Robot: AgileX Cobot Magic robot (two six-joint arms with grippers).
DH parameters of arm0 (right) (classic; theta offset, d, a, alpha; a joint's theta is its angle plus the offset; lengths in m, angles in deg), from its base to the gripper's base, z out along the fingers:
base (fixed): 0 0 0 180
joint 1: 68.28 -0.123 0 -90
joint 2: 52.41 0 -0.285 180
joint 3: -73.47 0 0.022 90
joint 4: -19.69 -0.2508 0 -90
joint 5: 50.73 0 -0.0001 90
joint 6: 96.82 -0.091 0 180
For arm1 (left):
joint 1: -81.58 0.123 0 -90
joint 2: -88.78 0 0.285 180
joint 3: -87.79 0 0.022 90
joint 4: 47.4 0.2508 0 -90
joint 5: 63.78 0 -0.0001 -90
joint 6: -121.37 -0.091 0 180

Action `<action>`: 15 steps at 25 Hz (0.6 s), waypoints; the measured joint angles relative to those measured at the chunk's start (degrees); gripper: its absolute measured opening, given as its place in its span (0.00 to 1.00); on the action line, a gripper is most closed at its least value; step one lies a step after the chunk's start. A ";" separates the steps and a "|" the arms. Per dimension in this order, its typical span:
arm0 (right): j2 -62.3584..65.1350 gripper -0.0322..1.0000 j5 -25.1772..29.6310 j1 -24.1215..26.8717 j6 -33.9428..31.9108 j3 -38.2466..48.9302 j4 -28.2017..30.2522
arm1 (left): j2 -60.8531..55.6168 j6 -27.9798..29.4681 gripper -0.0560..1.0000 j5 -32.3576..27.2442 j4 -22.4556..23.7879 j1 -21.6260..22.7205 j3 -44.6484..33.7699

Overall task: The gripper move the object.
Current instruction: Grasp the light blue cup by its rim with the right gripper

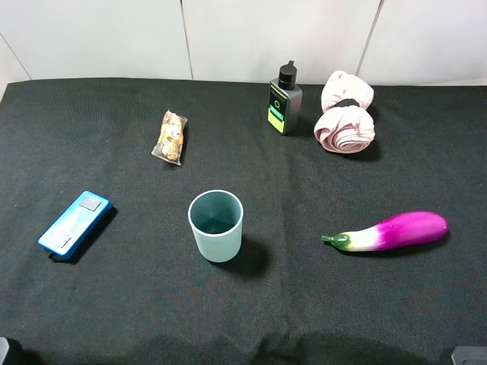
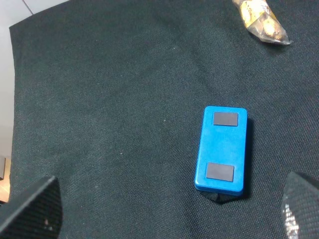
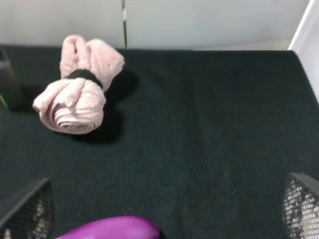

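Observation:
The pale blue-green cup stands upright and empty near the middle of the black cloth, seen only in the exterior high view. My left gripper is open and empty, its fingers spread wide, hovering over the front left of the table just short of a blue box. My right gripper is open and empty, its fingers spread wide, over the front right of the table near an eggplant. Both grippers are far from the cup. In the exterior high view only small dark bits show at the front corners.
A blue box lies left of the cup and also shows in the left wrist view. A purple eggplant lies to the right. At the back are a snack packet, a grey bottle with a green label and a rolled pink towel.

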 joint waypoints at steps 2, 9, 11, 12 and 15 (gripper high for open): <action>-3.97 0.70 -0.32 0.00 2.01 -1.43 -1.82 | 0.00 0.00 0.94 0.00 0.00 0.00 0.00; -16.01 0.70 -0.32 0.00 8.89 -6.89 -9.65 | 0.00 0.00 0.94 0.00 0.00 0.00 0.00; -19.49 0.70 -0.27 0.00 11.36 -8.61 -12.33 | 0.00 0.00 0.94 0.00 0.00 0.00 0.00; -21.24 0.70 -0.27 0.00 12.65 -9.32 -13.61 | 0.00 0.00 0.94 0.00 0.00 0.00 0.00; -26.24 0.70 0.72 0.00 16.00 -11.90 -16.51 | 0.00 0.00 0.94 0.00 0.00 0.00 0.00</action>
